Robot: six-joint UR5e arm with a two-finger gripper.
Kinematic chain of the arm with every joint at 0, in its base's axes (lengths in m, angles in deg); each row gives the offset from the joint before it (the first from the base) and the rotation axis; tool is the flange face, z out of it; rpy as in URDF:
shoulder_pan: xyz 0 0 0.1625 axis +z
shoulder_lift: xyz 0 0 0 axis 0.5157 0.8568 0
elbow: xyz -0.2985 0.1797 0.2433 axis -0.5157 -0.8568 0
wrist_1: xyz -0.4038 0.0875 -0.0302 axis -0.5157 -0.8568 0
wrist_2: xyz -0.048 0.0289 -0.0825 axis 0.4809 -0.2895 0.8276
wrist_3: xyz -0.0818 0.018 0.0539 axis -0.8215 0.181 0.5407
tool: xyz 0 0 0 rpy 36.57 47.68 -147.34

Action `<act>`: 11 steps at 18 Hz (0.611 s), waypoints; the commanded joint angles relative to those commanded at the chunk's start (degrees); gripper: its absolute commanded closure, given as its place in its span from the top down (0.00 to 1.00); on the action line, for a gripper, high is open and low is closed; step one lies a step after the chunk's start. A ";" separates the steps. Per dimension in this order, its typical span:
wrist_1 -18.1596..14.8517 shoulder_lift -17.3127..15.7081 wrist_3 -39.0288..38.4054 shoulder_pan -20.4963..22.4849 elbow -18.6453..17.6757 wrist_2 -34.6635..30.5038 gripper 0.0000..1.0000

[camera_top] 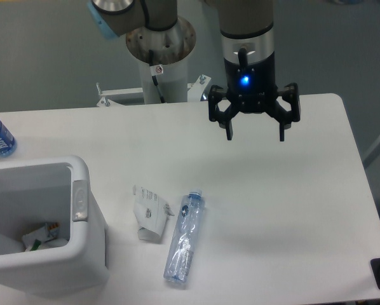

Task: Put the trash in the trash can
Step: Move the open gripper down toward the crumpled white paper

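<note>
We see the gripper [254,135] hovering with fingers spread and empty, while the crushed bottle [184,236] lies well down-left of it beside the paper packet [150,214] (long axis near-vertical in frame), right of the trash can [82,197].

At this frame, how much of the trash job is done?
Little is visibly done: some scrap already lies inside the trash can. Nothing is in hand; the gripper hangs open above the table. Left: the crumpled paper packet and crushed clear bottle both lie on the table.
</note>
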 joint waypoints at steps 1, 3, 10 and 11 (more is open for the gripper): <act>-0.09 0.00 0.09 0.00 -0.09 0.26 1.00; -0.17 0.00 -0.17 0.17 0.00 0.70 1.00; 3.06 0.26 -1.14 -0.09 -0.88 0.61 1.00; 4.64 0.26 -1.93 -0.09 -1.57 0.70 1.00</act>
